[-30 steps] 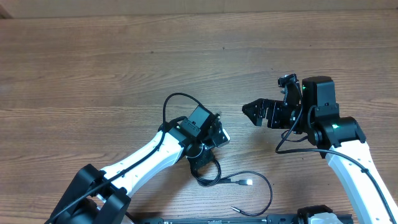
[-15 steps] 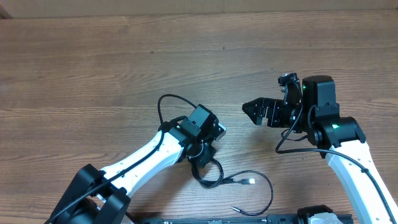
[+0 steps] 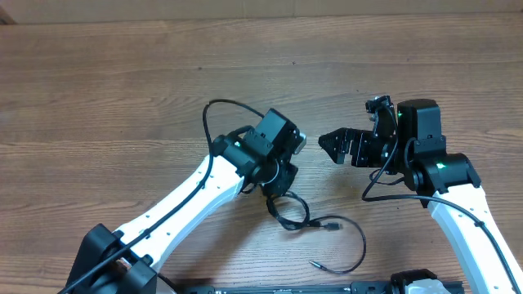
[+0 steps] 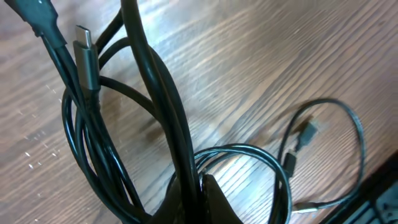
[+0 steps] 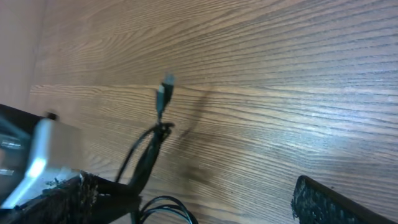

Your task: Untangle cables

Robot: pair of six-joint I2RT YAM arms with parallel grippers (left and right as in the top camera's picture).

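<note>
The cables (image 3: 288, 214) are thin black cords in a looped bundle below the left wrist. One strand trails right to a plug (image 3: 333, 224), and a loop (image 3: 360, 249) ends at a plug near the front edge (image 3: 314, 264). My left gripper (image 3: 280, 181) is shut on the bundle and holds it off the table. In the left wrist view the jaws (image 4: 196, 202) pinch several strands (image 4: 158, 93), with a silver plug (image 4: 87, 56) hanging at the upper left. My right gripper (image 3: 331, 145) is open and empty, to the right of the bundle. The right wrist view (image 5: 211, 196) shows a raised plug (image 5: 165, 89).
The wooden table (image 3: 122, 90) fills the overhead view. A black bar (image 3: 327, 287) runs along the front edge near the loose cable ends. The right arm's own thick wire (image 3: 377, 184) hangs beside its wrist.
My left gripper has moved up the table and to the right, lifting the cable bundle. The loose strands and plugs were dragged to the right. The right arm has not moved.
</note>
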